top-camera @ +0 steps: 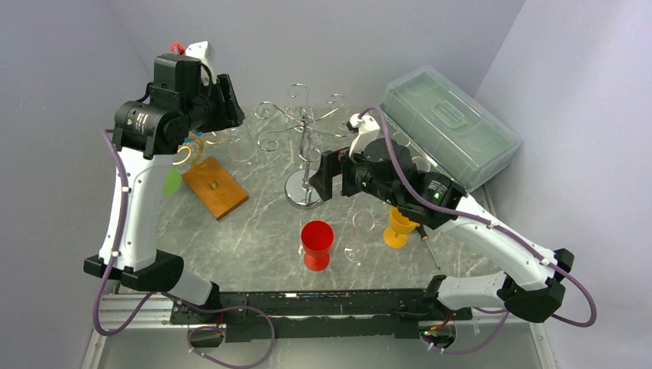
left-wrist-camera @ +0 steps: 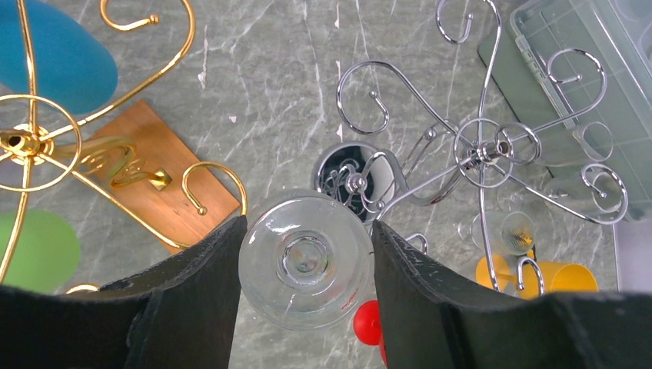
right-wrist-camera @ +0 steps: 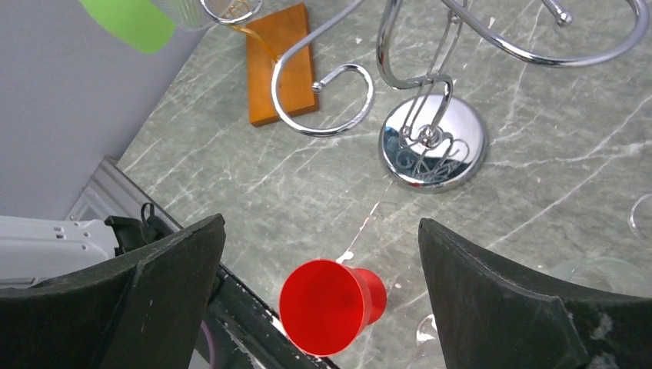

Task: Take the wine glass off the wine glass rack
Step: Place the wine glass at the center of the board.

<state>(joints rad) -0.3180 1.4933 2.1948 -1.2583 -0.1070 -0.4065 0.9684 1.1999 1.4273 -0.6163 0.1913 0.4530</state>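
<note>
The wine glass (left-wrist-camera: 305,260) is clear and sits crosswise between the two fingers of the left tool (left-wrist-camera: 307,227), which pinch it from both sides. Its round foot faces the wrist camera and its bowl points down toward the surface (top-camera: 254,231). It hangs high at the far left, in the gap between the gold rack (left-wrist-camera: 17,141) on its wooden base (top-camera: 215,188) and the chrome rack (left-wrist-camera: 480,150) in the middle. The curled tip of one gold hook lies just beside the glass. No wire visibly crosses its stem, though I cannot be sure it is fully clear.

I judge the lift-off done or nearly so. What is left is carrying the glass away and setting it down. That calls for drawing it toward the near side without knocking a hook on either rack, then lowering it onto bare stone.

The right tool (right-wrist-camera: 321,223) is spread wide and empty, hovering near the chrome rack's foot with a red cup (right-wrist-camera: 330,304) below it.
</note>
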